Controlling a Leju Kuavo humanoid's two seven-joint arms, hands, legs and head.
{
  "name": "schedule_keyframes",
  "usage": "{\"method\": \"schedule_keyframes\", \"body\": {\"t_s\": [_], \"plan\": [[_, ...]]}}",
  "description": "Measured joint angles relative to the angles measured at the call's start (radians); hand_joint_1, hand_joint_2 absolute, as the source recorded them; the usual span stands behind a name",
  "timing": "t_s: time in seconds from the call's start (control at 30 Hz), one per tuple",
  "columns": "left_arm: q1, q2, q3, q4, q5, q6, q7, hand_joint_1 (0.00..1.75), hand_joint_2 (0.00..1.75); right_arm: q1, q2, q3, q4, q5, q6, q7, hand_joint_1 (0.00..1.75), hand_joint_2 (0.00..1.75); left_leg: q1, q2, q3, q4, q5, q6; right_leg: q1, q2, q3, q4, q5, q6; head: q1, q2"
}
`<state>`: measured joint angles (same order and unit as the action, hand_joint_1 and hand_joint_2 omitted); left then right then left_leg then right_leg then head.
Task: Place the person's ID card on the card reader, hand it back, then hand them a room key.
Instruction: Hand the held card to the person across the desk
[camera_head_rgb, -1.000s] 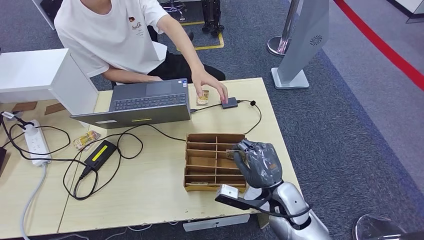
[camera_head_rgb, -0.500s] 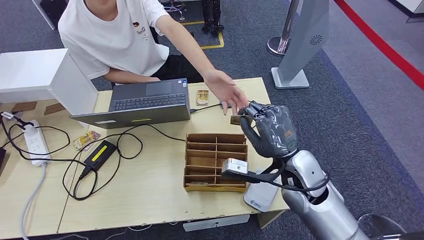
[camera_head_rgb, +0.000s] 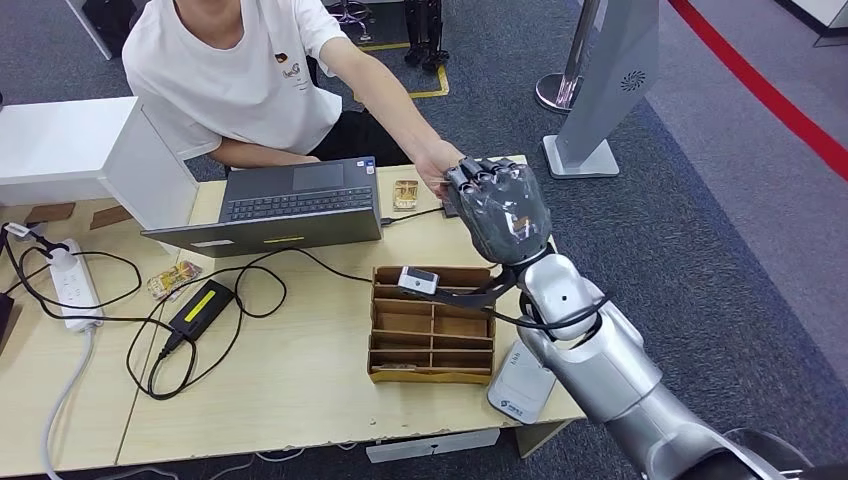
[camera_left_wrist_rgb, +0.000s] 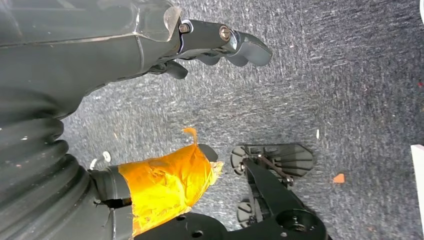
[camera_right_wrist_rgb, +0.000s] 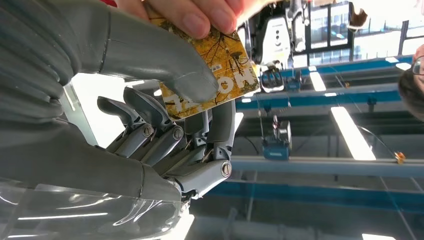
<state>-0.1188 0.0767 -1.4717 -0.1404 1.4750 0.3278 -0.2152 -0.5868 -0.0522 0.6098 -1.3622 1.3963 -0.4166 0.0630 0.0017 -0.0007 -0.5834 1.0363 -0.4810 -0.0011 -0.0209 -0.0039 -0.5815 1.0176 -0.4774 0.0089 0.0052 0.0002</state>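
Note:
My right hand (camera_head_rgb: 500, 205) is raised over the table's far right, back toward the camera. In the right wrist view my right hand (camera_right_wrist_rgb: 150, 135) pinches a yellow-orange room key card (camera_right_wrist_rgb: 220, 70) between thumb and fingers. The person's fingers (camera_right_wrist_rgb: 195, 15) grip the same card at its other edge. The person's hand (camera_head_rgb: 437, 165) reaches across the table to mine. A second yellowish card (camera_head_rgb: 404, 193) lies on the table beside the laptop. My left hand (camera_left_wrist_rgb: 100, 50) hangs over the carpet with its fingers apart, holding nothing.
A wooden compartment box (camera_head_rgb: 432, 325) sits to the left of my right forearm. A white flat device (camera_head_rgb: 520, 385) lies at the table's near right edge. A laptop (camera_head_rgb: 290, 205), a black power brick (camera_head_rgb: 200, 305) with cables, and a white power strip (camera_head_rgb: 70, 285) occupy the left.
My right hand rose from the wooden box and moved away toward the person, carrying the card. The person's hand left the table by the laptop and now grips the card.

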Motion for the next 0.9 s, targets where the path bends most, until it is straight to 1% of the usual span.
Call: {"method": "schedule_keyframes", "body": {"t_s": [0.1, 0.17, 0.3, 0.47, 0.7, 0.8, 0.9], "plan": [[-0.009, -0.001, -0.012, 0.000, -0.012, 0.000, 0.010, 0.00, 1.75, -0.024, 0.030, 0.008, 0.073, 0.048, -0.062, 0.002, 1.75, 1.75, 0.000, 0.000, 0.000, 0.000, 0.000, 0.000, 0.000, 0.000, 0.000, 0.000, 0.000, 0.000, 0.000, 0.000], [-0.013, -0.002, -0.017, 0.000, -0.017, 0.000, 0.014, 0.00, 1.75, -0.036, 0.047, 0.013, 0.112, 0.065, -0.084, 0.005, 1.75, 1.75, 0.000, -0.001, -0.001, 0.000, 0.000, 0.000, 0.000, -0.001, 0.000, 0.000, 0.000, 0.000, 0.000, 0.000], [-0.016, -0.004, -0.027, 0.000, -0.021, -0.002, 0.016, 0.00, 1.75, -0.049, 0.074, 0.019, 0.173, 0.070, -0.095, 0.007, 0.00, 1.75, 0.000, -0.001, -0.001, 0.000, 0.000, 0.000, 0.000, -0.001, -0.001, 0.000, 0.000, 0.000, 0.000, 0.000], [-0.020, -0.004, -0.034, 0.000, -0.022, -0.008, 0.012, 0.00, 1.75, -0.052, 0.094, 0.026, 0.214, 0.069, -0.102, 0.000, 0.00, 1.75, 0.000, -0.001, -0.001, 0.000, 0.000, 0.000, 0.000, -0.001, -0.001, 0.000, 0.000, 0.001, 0.000, 0.000], [-0.019, -0.004, -0.034, 0.000, -0.004, -0.002, 0.011, 0.00, 1.75, -0.062, 0.085, 0.011, 0.237, 0.069, -0.099, 0.009, 0.00, 1.75, 0.000, -0.001, -0.001, 0.000, 0.000, 0.000, 0.000, 0.000, -0.001, -0.001, 0.000, 0.001, 0.000, 0.000], [-0.014, -0.003, -0.034, 0.000, 0.009, -0.001, 0.011, 0.00, 1.75, -0.076, 0.053, -0.014, 0.243, 0.080, -0.092, 0.023, 0.00, 1.75, 0.000, -0.001, -0.001, 0.001, 0.000, 0.000, 0.000, -0.001, -0.001, -0.001, 0.000, 0.001, 0.000, 0.000], [-0.007, -0.002, -0.034, 0.000, 0.024, 0.002, 0.008, 0.00, 1.75, -0.089, -0.010, -0.051, 0.249, 0.100, -0.077, 0.032, 0.00, 1.75, 0.000, -0.001, -0.001, 0.001, 0.000, 0.000, -0.001, -0.001, -0.001, -0.001, 0.000, 0.001, 0.000, 0.000]]}}
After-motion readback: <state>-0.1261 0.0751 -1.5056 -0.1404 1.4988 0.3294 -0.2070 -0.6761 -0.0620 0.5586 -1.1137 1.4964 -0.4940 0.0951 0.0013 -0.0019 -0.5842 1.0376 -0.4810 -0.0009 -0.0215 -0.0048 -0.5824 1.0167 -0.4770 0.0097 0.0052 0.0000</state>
